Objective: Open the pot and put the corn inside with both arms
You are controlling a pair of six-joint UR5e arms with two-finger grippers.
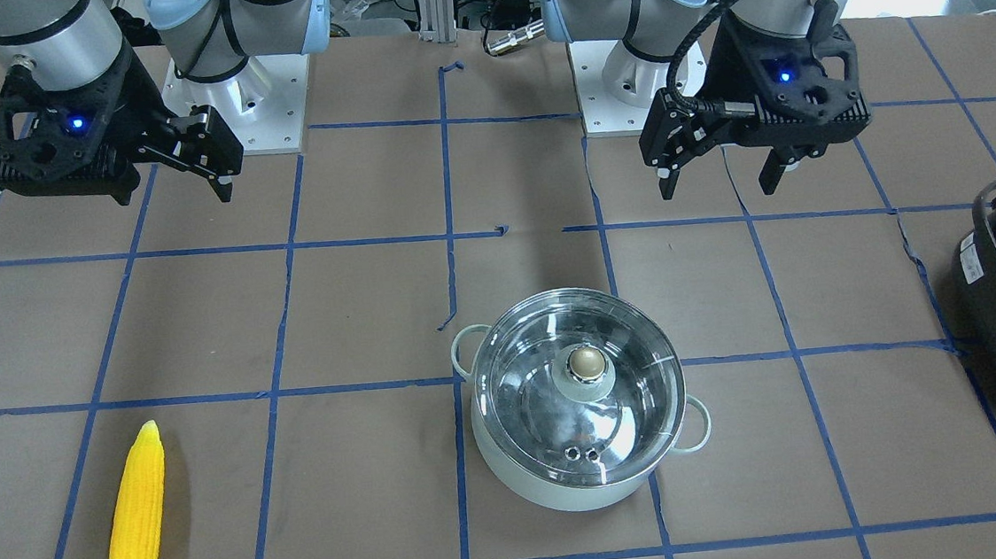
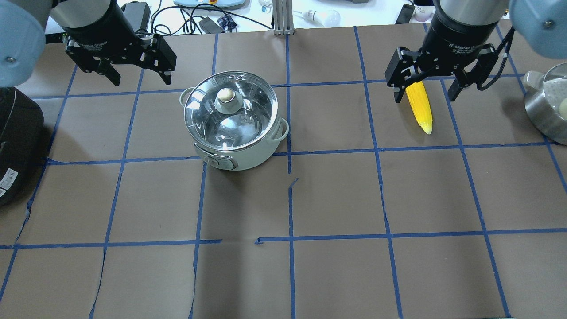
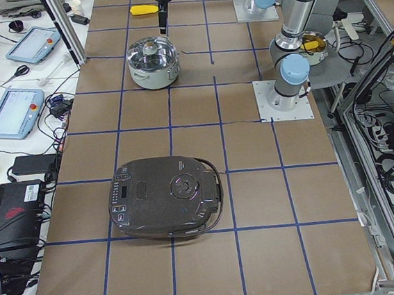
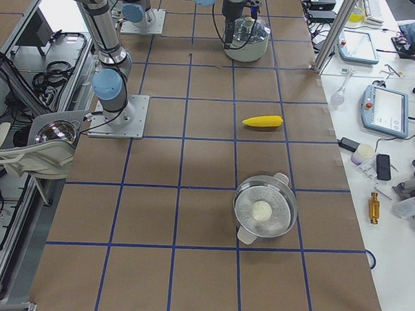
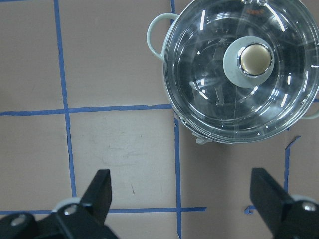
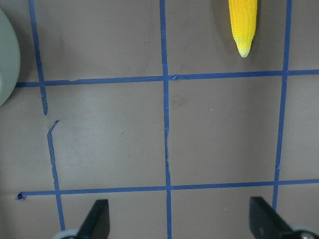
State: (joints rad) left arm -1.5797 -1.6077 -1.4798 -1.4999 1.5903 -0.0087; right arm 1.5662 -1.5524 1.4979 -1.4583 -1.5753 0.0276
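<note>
The pale mint-green pot [image 1: 567, 478] stands on the table with its glass lid [image 1: 552, 400] on, brass knob [image 1: 587, 362] on top. It also shows in the overhead view [image 2: 248, 155] and the left wrist view [image 5: 157, 37]. The yellow corn [image 1: 136, 503] lies flat on the table, apart from the pot, and shows in the overhead view [image 2: 421, 110] and the right wrist view [image 6: 242, 25]. My left gripper [image 2: 141, 79] hangs open and empty above the table, beside the pot on the robot's side. My right gripper [image 2: 425, 96] hangs open and empty well above the table, back from the corn.
A large black appliance [image 2: 15, 146] with a handle sits at the table's end on my left side. A steel pot [image 2: 538, 113] holding a white round thing sits at the end on my right side. Blue tape lines grid the brown table cover.
</note>
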